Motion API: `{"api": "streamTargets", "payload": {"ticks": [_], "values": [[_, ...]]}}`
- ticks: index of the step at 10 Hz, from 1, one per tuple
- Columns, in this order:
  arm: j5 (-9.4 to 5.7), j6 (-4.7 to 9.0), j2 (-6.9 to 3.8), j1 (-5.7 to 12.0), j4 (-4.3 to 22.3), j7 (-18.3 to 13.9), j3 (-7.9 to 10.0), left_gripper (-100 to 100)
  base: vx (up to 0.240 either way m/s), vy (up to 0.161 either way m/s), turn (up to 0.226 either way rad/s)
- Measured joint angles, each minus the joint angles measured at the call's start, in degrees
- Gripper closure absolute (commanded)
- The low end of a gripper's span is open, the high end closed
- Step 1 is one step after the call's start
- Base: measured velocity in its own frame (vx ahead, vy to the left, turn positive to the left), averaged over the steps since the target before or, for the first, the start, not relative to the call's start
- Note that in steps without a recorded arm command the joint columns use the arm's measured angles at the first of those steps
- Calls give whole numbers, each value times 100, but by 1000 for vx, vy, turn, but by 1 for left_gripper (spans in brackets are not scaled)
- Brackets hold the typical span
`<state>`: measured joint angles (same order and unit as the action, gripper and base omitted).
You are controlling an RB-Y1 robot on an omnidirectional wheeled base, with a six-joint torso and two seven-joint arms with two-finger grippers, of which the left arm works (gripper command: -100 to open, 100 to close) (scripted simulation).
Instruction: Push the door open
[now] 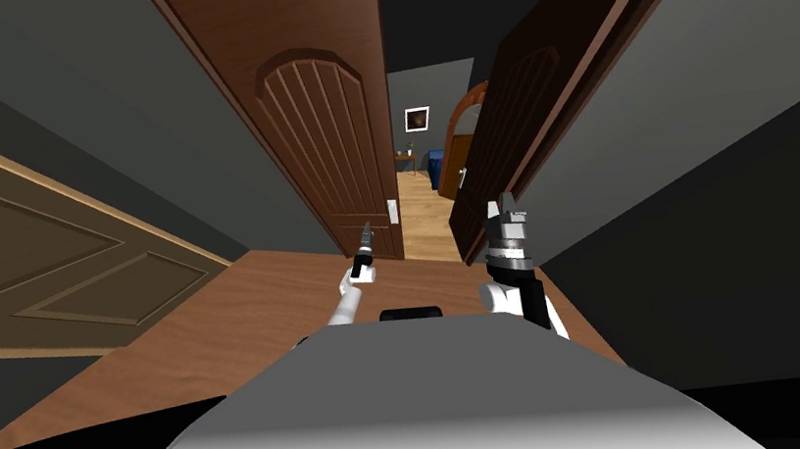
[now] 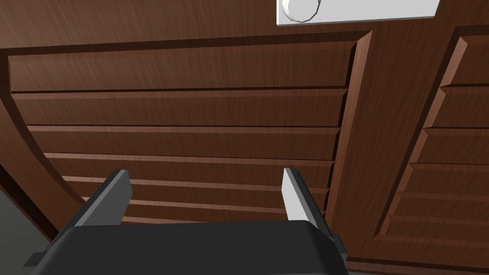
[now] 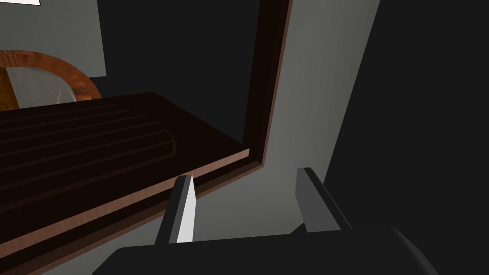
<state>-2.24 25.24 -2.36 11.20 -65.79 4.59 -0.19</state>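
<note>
The left door leaf [image 1: 324, 129] stood close before the left gripper [image 2: 205, 173], blocking it. Right of that leaf a narrow gap [image 1: 424, 218] lay open, then the right leaf [image 1: 512, 125].

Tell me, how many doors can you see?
3. A lighter brown door is on the left wall. A dark brown door stands straight ahead. A darker door is swung open on the right. More may be hidden beyond.

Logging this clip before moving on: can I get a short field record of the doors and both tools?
left leaf: brown, panelled, white handle plate at its edge
right leaf: swung partly open
gap: shows a lit room
left tool: open, facing left leaf's panel near the plate
right tool: open, by right leaf's edge
</note>
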Motion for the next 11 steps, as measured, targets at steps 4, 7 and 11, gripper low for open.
{"api": "streamTargets", "payload": {"ticks": [4, 7, 11], "values": [[1, -11, 91, 333, 576, -44, -2, -100, 78, -1, -5], [-7, 66, 172, 685, 1183, -65, 29, -100, 84, 8, -7], [-10, 18, 274, 1008, 1706, -119, 27, -100, 94, -2, -4]]}}
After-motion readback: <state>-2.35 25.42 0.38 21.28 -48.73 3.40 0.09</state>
